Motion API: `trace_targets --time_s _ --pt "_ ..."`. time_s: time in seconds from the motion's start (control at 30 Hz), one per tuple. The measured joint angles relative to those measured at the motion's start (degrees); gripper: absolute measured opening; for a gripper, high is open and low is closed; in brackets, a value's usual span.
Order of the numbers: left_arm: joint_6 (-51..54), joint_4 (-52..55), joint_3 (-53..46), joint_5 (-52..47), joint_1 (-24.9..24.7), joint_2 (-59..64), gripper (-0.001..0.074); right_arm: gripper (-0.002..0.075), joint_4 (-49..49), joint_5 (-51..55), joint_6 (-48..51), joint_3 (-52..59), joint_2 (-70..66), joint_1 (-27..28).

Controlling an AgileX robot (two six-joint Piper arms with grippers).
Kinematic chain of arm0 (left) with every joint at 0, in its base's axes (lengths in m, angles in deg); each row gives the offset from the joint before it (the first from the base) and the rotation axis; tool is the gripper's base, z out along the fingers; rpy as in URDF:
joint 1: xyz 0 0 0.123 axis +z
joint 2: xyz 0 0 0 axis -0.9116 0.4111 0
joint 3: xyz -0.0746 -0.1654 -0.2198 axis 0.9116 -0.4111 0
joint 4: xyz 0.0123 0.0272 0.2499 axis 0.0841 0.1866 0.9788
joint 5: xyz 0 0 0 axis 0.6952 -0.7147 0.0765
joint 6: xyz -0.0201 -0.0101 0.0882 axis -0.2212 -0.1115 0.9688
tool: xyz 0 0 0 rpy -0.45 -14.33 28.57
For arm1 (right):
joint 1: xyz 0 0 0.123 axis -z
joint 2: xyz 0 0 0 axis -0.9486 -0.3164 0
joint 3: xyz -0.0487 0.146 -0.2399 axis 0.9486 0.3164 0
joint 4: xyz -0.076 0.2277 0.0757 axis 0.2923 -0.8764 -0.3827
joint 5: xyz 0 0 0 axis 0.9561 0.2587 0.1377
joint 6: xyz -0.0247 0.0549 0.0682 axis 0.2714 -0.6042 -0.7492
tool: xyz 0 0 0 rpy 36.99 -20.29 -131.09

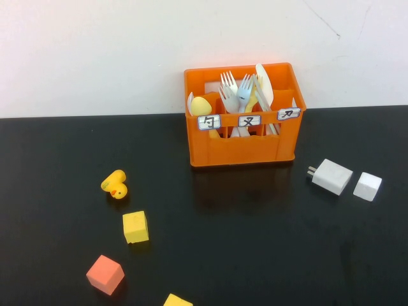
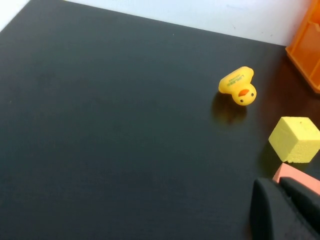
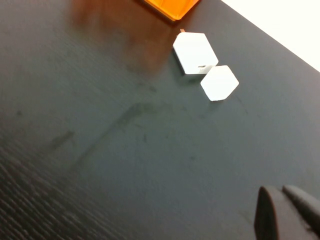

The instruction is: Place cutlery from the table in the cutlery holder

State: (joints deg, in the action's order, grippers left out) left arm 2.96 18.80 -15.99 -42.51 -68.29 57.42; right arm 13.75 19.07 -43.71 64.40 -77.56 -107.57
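High view: cutlery holder (image 1: 242, 137) upper centre on the table (image 1: 57, 255), labels 勺, 叉, 刀; cutlery (image 1: 239, 92) all inside.
Left wrist: left gripper (image 2: 280, 210) lower right, fingers together, empty; duck (image 2: 239, 86).
Right wrist: right gripper (image 3: 285, 212) lower right, closed, empty; charger (image 3: 195, 52).

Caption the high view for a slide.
Orange cutlery holder filled with forks and a yellow spoon on the black table; neither claw visible here.

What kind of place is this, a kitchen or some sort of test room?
Probably a robot test bench, not a kitchen: a bare black table against a plain white wall, with an orange cutlery holder, foam cubes and a toy duck. Left hand and right hand wait over the table.
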Motion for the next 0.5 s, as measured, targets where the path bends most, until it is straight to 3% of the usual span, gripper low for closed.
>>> trace_targets --time_s 0.5 --pt "0.0 0.0 0.0 -0.13 2.44 0.0 -0.0001 -0.0002 0.0 0.0 0.0 0.0 0.0 0.0"
